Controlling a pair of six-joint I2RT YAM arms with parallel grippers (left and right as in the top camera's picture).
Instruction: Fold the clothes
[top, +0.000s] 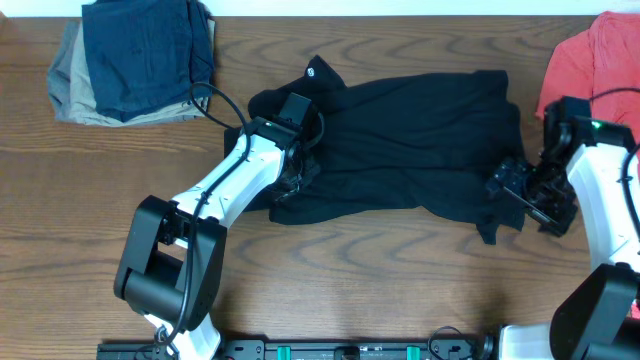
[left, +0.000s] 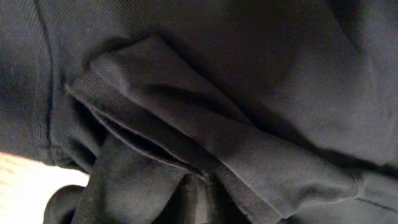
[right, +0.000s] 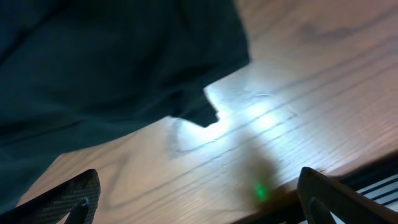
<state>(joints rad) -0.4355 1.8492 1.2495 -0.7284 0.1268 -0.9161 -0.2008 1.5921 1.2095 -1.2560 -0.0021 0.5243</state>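
The clothes (top: 410, 140) are a black shirt lying crumpled across the middle of the wooden table (top: 350, 270). A small white logo shows near its upper left. My left gripper (top: 298, 175) is buried in the shirt's left side. In the left wrist view, folds of the black fabric (left: 249, 74) bunch together into the left gripper (left: 200, 202), which is shut on them. My right gripper (top: 520, 190) sits at the shirt's lower right corner. In the right wrist view it (right: 202, 199) stands wide open over bare wood, its fingers (right: 78, 190) just short of the shirt's hem (right: 93, 62).
Folded navy (top: 145, 50) and khaki (top: 70, 90) garments are stacked at the back left. A coral-red shirt (top: 595, 60) lies at the back right, close behind the right arm. The table's front edge (right: 373, 168) runs well away from the right gripper.
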